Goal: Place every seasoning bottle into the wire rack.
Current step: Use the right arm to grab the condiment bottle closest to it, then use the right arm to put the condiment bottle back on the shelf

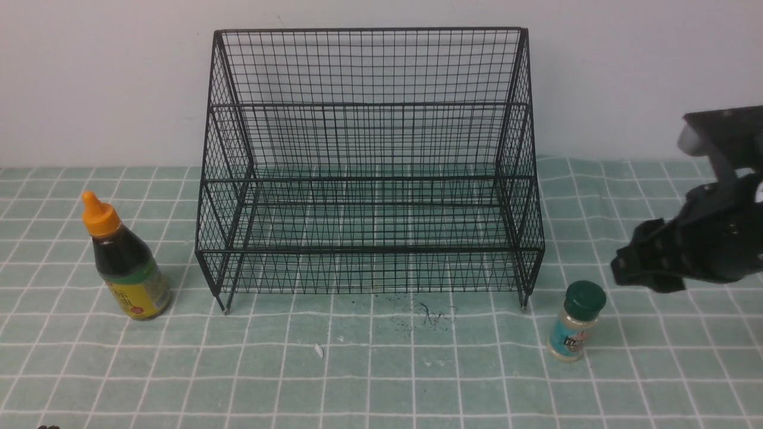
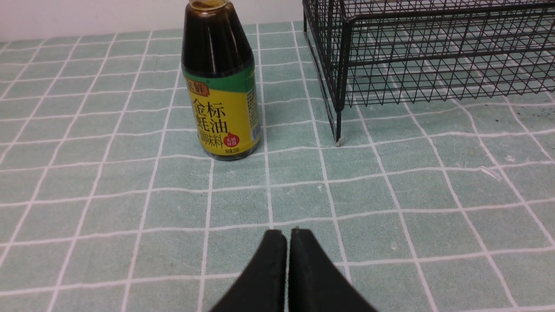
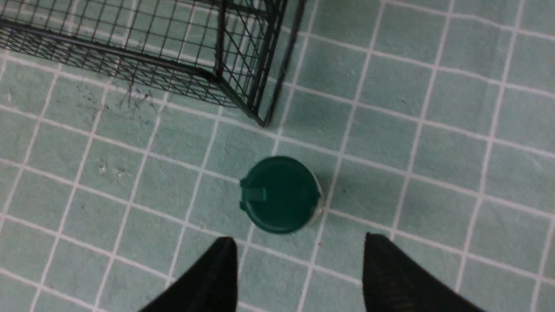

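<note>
Two seasoning bottles are standing: one dark-sauce bottle ahead of the left gripper, one green-lidded shaker just ahead of the right gripper. One wire rack is standing ahead of both grippers.

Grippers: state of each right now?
Left gripper: shut, empty, short of the sauce bottle.
Right gripper: open, empty, near the shaker.

Wire rack corner stands near the shaker.
</note>
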{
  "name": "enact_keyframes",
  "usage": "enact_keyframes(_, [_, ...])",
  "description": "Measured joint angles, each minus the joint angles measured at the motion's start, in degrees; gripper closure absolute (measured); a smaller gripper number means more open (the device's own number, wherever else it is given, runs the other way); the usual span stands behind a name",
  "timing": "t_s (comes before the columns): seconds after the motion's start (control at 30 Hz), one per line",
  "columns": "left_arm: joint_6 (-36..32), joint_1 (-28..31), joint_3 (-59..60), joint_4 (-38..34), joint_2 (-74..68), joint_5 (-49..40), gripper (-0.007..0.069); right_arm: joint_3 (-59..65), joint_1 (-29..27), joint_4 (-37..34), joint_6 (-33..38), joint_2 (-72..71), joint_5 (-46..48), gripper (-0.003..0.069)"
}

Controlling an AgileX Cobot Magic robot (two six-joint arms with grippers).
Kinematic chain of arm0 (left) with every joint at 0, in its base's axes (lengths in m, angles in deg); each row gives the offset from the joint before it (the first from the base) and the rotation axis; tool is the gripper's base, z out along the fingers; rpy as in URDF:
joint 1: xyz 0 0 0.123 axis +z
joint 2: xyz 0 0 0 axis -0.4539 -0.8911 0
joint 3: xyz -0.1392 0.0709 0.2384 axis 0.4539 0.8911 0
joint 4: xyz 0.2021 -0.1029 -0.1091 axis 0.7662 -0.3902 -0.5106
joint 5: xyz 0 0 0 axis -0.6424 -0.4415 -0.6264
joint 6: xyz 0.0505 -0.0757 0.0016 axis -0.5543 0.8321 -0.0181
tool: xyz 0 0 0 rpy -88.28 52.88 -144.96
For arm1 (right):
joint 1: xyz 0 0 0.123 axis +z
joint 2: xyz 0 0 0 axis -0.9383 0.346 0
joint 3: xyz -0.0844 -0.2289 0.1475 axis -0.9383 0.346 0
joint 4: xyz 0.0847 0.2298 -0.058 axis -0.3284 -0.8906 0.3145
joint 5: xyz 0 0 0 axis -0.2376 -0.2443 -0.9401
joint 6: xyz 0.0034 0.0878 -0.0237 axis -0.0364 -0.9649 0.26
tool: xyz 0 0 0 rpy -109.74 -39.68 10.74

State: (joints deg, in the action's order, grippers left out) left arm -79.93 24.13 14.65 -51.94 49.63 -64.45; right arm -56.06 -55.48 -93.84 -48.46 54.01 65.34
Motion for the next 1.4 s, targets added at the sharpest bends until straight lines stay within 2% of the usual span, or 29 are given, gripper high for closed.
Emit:
enact_keyframes(0.1, [0.00, 0.00, 0.00, 0.00, 0.00, 0.00, 0.0631, -0.26, 1.60, 0.63, -0.41, 3.65, -3.52, 0.0137])
enact_keyframes(0.13, [0.00, 0.00, 0.00, 0.00, 0.00, 0.00, 0.0631, -0.26, 1.65, 0.69, -0.41, 3.93, -3.69, 0.0130])
enact_keyframes(0.17, [0.00, 0.00, 0.00, 0.00, 0.00, 0.00, 0.0631, -0.33, 1.73, 0.69, -0.57, 6.62, -4.85, 0.0088])
enact_keyframes(0.3, [0.00, 0.00, 0.00, 0.00, 0.00, 0.00, 0.0631, -0.33, 1.73, 1.28, -0.73, 11.04, -6.04, 0.0062])
enact_keyframes(0.37, [0.00, 0.00, 0.00, 0.00, 0.00, 0.00, 0.0631, -0.33, 1.73, 1.34, -0.73, 12.55, -6.44, 0.0068])
enact_keyframes(0.43, [0.00, 0.00, 0.00, 0.00, 0.00, 0.00, 0.0631, -0.33, 1.73, 1.34, -0.17, 14.59, -6.97, 0.0120])
enact_keyframes(0.5, [0.00, 0.00, 0.00, 0.00, 0.00, 0.00, 0.0631, -0.33, 1.73, 1.34, 0.38, 15.32, -7.45, 0.0217])
enact_keyframes(0.53, [0.00, 0.00, 0.00, 0.00, 0.00, 0.00, 0.0631, -0.33, 1.73, 1.39, 0.51, 15.41, -7.46, 0.0243])
enact_keyframes(0.57, [0.00, 0.00, 0.00, 0.00, 0.00, 0.00, 0.0631, -0.33, 1.73, 1.39, 1.07, 15.54, -7.65, 0.0334])
enact_keyframes(0.7, [0.00, 0.00, 0.00, 0.00, 0.00, 0.00, 0.0631, -0.91, 1.73, 1.18, 2.89, 15.33, -5.41, 0.0327])
enact_keyframes(0.87, [0.00, 0.00, 0.00, 0.00, 0.00, 0.00, 0.0631, -3.43, 1.92, -1.86, 5.46, 8.95, 5.56, 0.0327])
enact_keyframes(0.97, [0.00, 0.00, 0.00, 0.00, 0.00, 0.00, 0.0631, -5.37, 2.87, -4.07, 6.96, 3.85, 8.65, 0.0327])
enact_keyframes(1.17, [0.00, 0.00, 0.00, 0.00, 0.00, 0.00, 0.0631, -13.19, 6.27, -6.97, 7.86, -0.27, 10.15, 0.0327])
enact_keyframes(1.4, [0.00, 0.00, 0.00, 0.00, 0.00, 0.00, 0.0631, -25.01, 8.53, -5.46, 8.03, 8.69, 10.21, 0.0327])
